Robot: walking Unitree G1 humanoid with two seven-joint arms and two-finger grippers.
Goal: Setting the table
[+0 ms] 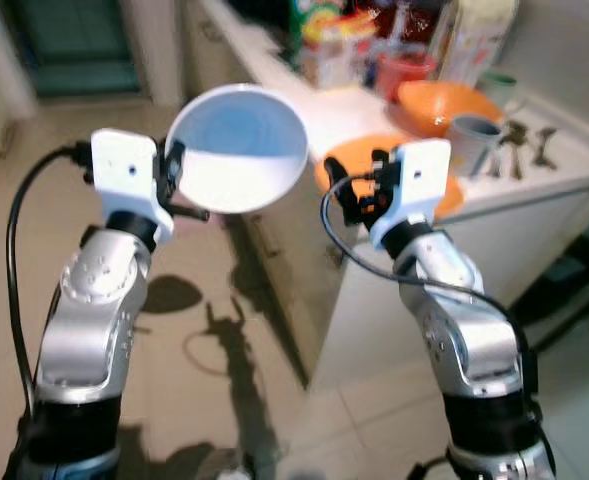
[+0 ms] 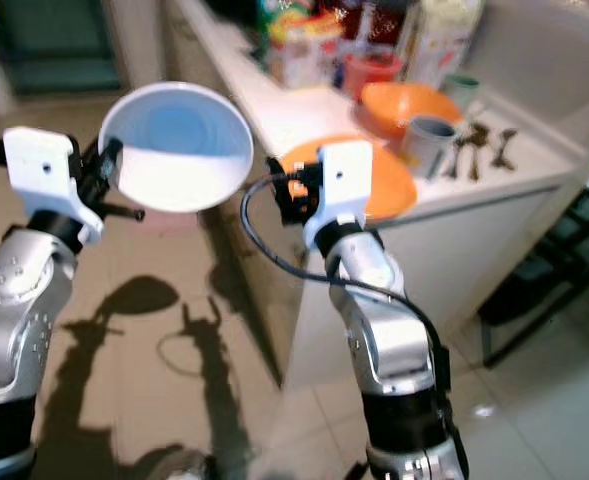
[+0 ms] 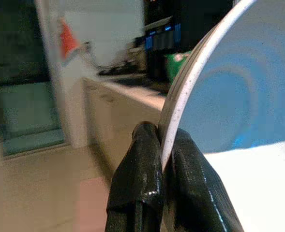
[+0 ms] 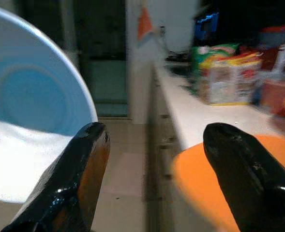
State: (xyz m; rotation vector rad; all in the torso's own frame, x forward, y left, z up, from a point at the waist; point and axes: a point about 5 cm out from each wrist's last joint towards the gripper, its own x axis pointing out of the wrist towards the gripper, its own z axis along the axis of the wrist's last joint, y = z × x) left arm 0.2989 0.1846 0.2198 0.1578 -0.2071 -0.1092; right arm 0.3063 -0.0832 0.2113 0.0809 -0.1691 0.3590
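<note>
My left gripper (image 1: 171, 170) is shut on the rim of a white bowl with a pale blue inside (image 1: 236, 148), held up in the air with its opening tilted toward me. In the left wrist view the two black fingers (image 3: 181, 159) pinch the bowl's rim (image 3: 190, 82). My right gripper (image 1: 359, 190) is open and holds nothing; it is raised just right of the bowl, in front of an orange plate (image 1: 454, 195) at the counter's near edge. The right wrist view shows its fingers (image 4: 84, 164) spread apart, the bowl (image 4: 31, 116) to one side and the orange plate (image 4: 205, 169) to the other.
A white counter (image 1: 564, 170) runs along the right with an orange bowl (image 1: 444, 105), a grey cup (image 1: 472, 140), cutlery (image 1: 519, 140), a red container (image 1: 404, 70) and food packages (image 1: 329, 45). Tiled floor (image 1: 204, 330) lies open to the left. A dark chair frame (image 2: 534, 290) stands at far right.
</note>
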